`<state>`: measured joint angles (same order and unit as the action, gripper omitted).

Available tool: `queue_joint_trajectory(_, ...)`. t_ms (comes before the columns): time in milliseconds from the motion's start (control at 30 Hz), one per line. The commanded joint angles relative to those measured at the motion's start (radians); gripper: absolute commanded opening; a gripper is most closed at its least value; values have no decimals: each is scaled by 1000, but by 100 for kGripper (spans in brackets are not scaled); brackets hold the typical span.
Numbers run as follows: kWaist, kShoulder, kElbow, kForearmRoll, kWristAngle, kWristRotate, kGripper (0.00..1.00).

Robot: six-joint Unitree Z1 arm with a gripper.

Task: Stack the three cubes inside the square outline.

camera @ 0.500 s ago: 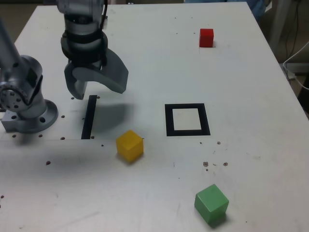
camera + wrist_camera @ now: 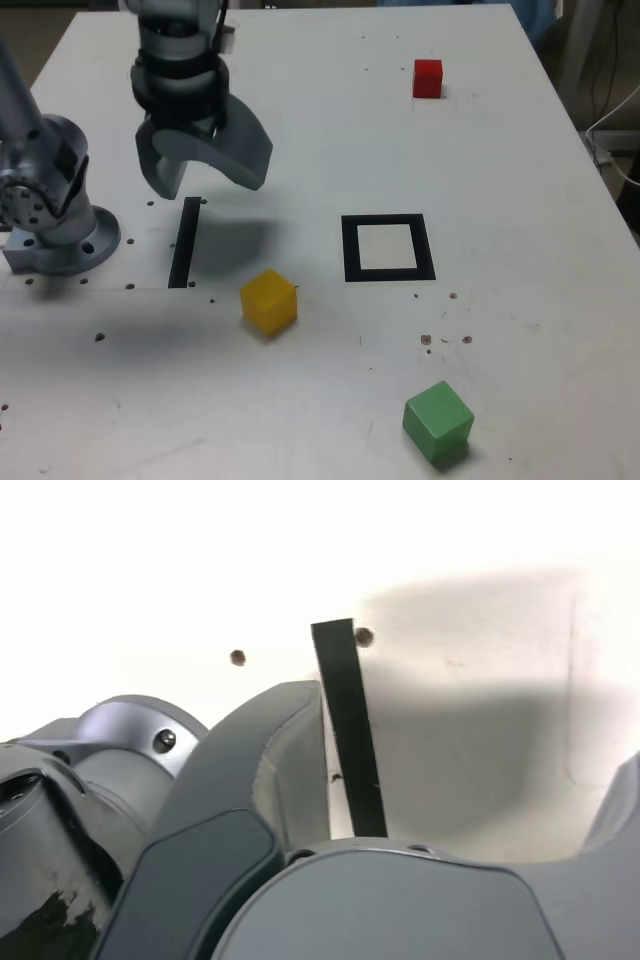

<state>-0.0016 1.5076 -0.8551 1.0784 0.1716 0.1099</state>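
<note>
Pale desk (image 2: 560, 340): we note the fingers (image 2: 212, 183) spread, empty. In the exterior view, the yellow cube (image 2: 269, 302) lies toward five o'clock from them; the square outline (image 2: 388, 220), two o'clock from that cube.

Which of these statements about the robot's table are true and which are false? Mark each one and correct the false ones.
1. The green cube sits inside the square outline. False: it lies outside the outline, nearer the camera.
2. The gripper is open. True.
3. The red cube rests on top of the yellow cube. False: the two are apart, each on the table.
4. The black strip lies to the exterior view's left of the square outline. True.
5. No cube is inside the square outline. True.
</note>
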Motion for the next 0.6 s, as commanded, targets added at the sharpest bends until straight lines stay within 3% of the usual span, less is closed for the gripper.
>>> queue_joint_trajectory(0,30,17,-51,38,7,60,100)
queue_joint_trajectory(300,167,112,-272,182,23,309,100)
queue_joint_trajectory(567,257,182,-475,208,67,406,100)
